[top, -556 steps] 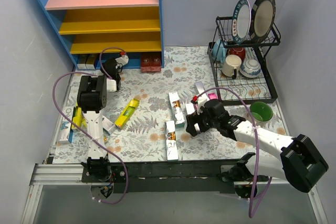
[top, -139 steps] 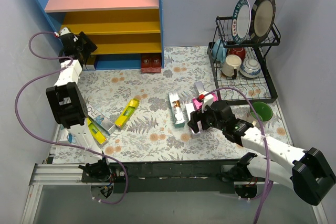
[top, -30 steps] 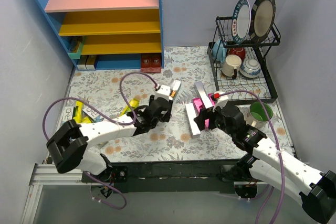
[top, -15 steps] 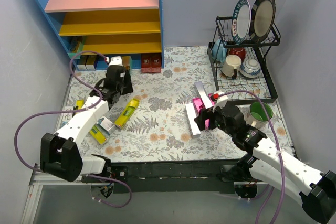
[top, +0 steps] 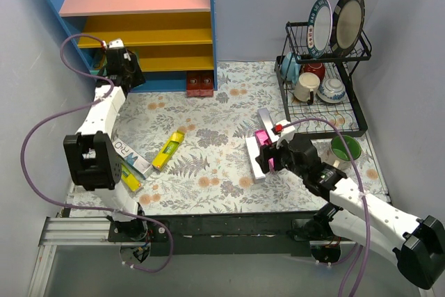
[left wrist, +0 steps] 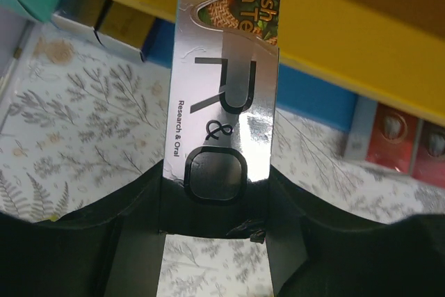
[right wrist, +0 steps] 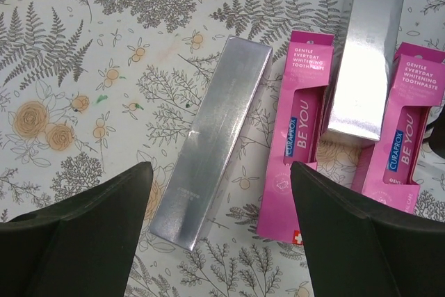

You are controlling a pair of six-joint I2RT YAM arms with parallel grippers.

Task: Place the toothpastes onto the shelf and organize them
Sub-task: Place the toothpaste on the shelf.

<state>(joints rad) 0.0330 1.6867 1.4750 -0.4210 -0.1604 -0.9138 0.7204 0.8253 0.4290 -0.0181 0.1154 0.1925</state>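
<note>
Fingers on the left gripper [left wrist: 217,203] are clamped on a silver toothpaste box [left wrist: 224,95] at the table [top: 208,106]'s 10 o'clock, right by the shelf [left wrist: 348,29]. Right gripper [right wrist: 217,179] gapes wide, holding nothing, above a loose silver box [right wrist: 212,137] and pink boxes [right wrist: 300,137] at 4 o'clock.

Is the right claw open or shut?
Open: the right claw has its fingers wide apart above a flat silver box, holding nothing.
</note>
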